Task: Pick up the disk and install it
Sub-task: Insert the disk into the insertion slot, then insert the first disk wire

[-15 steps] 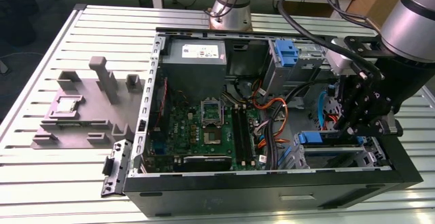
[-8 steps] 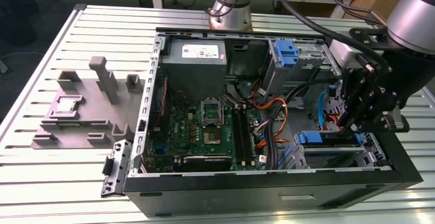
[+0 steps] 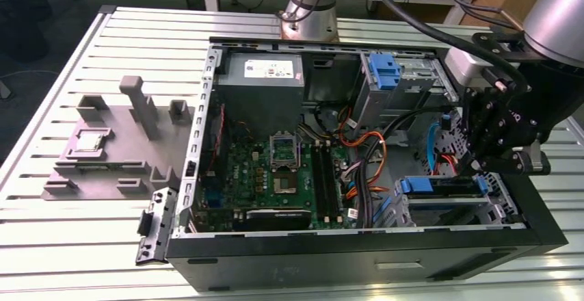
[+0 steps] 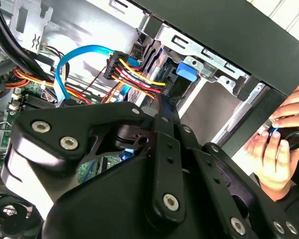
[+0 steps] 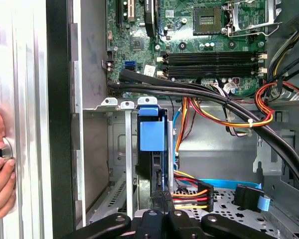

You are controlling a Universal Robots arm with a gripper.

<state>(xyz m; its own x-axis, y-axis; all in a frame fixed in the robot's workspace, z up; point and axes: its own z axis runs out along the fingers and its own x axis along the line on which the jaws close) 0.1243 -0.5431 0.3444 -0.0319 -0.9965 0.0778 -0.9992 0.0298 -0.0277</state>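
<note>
Exterior view: the gripper is positioned over the drive cage at the open computer case's 4 o'clock corner, where the disk is seated. First wrist view: the disk is seen edge-on within the cage. Second wrist view: a person's hand is visible. The fingers are closed.

You get even overhead light in the exterior view, with a pale sheen on the slatted table along its near edge and deep shadow inside the computer case. In the second wrist view, the black gripper linkage close to the lens looks soft
</note>
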